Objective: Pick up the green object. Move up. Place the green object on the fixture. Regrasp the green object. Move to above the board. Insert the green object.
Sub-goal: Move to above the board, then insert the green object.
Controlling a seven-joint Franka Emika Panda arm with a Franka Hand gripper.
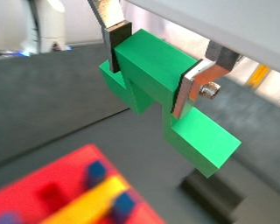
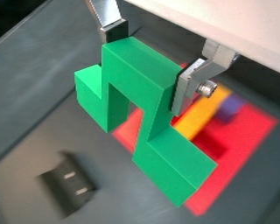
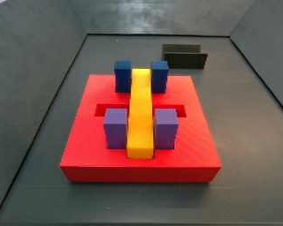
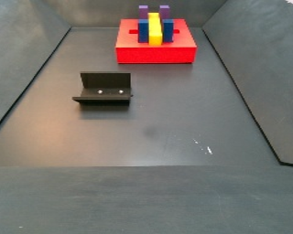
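Above the dark grey bench [image 4: 161, 119], the gripper [image 1: 157, 68] clamps the stepped green plastic block [image 2: 140, 105], aloft between the red board [image 2: 241, 144] and the fixture [image 2: 70, 183].

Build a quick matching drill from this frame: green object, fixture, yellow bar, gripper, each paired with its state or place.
Column A:
1. green object
2. fixture
3. yellow bar
4. gripper

Column B:
a. lies along the middle of the red board
b. stands on the floor with nothing on it
c. shut, out of sight in both side views
d. held off the floor between the fingers

Pairs: 1-d, 2-b, 3-a, 4-c
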